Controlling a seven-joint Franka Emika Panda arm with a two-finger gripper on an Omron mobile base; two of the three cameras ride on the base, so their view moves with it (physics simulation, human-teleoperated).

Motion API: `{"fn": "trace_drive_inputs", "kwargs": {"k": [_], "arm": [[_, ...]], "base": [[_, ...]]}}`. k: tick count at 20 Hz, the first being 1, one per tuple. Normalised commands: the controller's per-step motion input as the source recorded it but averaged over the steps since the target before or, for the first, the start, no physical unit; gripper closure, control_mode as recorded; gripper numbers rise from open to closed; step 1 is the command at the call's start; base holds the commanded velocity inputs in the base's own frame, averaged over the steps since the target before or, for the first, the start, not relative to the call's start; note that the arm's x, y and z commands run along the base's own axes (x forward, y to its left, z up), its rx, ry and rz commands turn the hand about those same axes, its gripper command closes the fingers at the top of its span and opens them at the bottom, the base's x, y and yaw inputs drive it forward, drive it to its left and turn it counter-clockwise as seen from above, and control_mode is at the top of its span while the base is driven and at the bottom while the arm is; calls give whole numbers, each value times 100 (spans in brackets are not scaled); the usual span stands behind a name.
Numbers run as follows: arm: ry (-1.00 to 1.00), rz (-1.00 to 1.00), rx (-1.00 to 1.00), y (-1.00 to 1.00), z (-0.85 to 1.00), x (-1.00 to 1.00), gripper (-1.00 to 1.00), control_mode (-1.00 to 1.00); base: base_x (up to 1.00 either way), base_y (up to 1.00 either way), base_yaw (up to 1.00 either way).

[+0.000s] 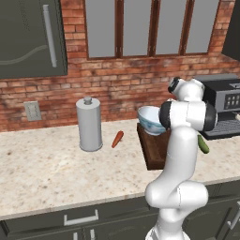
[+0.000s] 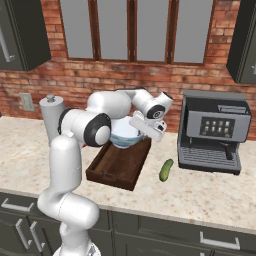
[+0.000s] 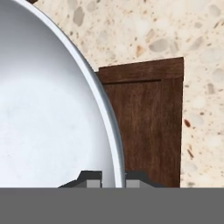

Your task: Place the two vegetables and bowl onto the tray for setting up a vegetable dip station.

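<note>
The end effector (image 3: 113,180) was clamped on the rim of the bowl (image 3: 48,113), one finger inside the white wall and one outside, as the hand view showed; in the right base view the hand (image 2: 148,126) held the bowl (image 2: 124,136) over the far end of the tray (image 2: 117,165), and whether the bowl's base rested on the wood or hung just above it could not be told; in the left base view the bowl (image 1: 151,119) looked tilted, its mouth leaning away from the canister (image 1: 89,124); the grip was on one edge only, so the main risk, as I judged it, was that a wide bowl held off-centre would swing or slip in the fingers, and, if let go while tipped or partly over the raised rim, would rock, roll off the tray, or come to rest on the rim; the bowl seemed nearly as wide as the tray, leaving little margin sideways and little room for the vegetables; the cucumber (image 2: 166,170) lay on the counter (image 2: 210,192) just beside the tray's right side, near the coffee machine (image 2: 214,131), where a sliding tray or a sweeping arm could knock it; the carrot (image 1: 117,138) lay on the counter between the canister and the tray (image 1: 151,151), apart from both, not yet on the tray.
</note>
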Motion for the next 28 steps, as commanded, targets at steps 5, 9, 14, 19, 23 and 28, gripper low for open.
{"fn": "trace_drive_inputs", "kwargs": {"k": [5,9,14,19,23,28], "arm": [[0,0,0,0,-5,7,100,-100],[0,0,0,0,-8,7,100,-100],[0,-2,0,1,-7,0,100,-100],[0,-7,0,5,0,-2,100,-100],[4,-5,0,1,0,-10,100,-100],[3,0,0,0,0,-20,100,-100]], "base": [[0,0,0],[0,0,0],[0,0,0],[0,0,0],[0,0,0],[0,0,0]]}}
